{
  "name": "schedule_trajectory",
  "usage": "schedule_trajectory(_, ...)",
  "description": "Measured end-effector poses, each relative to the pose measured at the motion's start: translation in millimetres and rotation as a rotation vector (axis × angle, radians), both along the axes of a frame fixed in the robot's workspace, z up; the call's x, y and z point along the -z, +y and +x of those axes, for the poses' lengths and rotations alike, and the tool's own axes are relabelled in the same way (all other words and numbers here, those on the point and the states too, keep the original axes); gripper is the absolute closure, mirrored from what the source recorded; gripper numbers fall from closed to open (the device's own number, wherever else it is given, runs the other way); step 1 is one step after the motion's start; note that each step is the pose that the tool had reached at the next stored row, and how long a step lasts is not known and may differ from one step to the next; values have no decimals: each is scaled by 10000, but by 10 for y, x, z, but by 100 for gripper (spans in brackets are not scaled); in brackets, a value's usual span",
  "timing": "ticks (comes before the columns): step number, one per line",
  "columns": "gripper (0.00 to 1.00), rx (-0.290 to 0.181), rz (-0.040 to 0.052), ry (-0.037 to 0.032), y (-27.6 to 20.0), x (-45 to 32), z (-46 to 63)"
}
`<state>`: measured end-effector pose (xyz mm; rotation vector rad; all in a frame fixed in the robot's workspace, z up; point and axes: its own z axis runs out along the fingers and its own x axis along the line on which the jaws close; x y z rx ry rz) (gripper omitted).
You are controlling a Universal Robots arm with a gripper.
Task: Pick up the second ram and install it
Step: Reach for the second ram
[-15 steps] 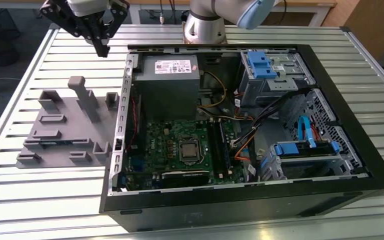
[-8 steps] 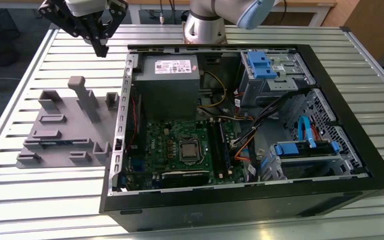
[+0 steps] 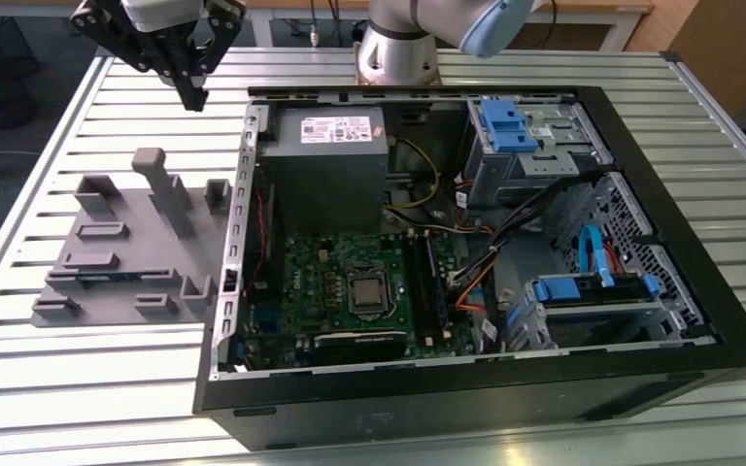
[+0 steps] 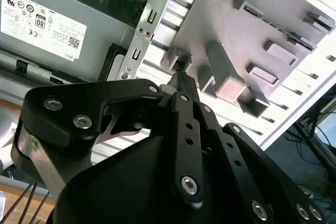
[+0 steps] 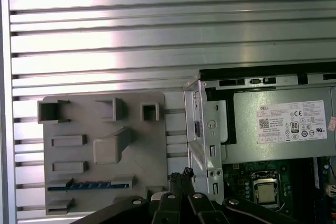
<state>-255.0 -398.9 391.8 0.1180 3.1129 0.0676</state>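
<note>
Nearest, the gripper (image 3: 195, 95), fingers pressed together on nothing, hanging over the slatted table (image 3: 88, 116) near the grey holder (image 5: 79, 124). Further on, lodged edge-up in a holder slot, the second ram (image 5: 86, 185): thin, blue, with darker patches along it (mostly sunk in the groove). Best taken squarely at mid-length and lifted straight, without twisting. Beyond, the open computer case (image 3: 477, 388).

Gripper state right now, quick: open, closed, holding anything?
Black gripper: closed, fingertips together, holding nothing; the long blue ram stick lies in the grey plastic holder.
</note>
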Motion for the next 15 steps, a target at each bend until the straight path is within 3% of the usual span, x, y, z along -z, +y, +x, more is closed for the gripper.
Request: schedule_trajectory(15,89,0,0,0,0,0,-40)
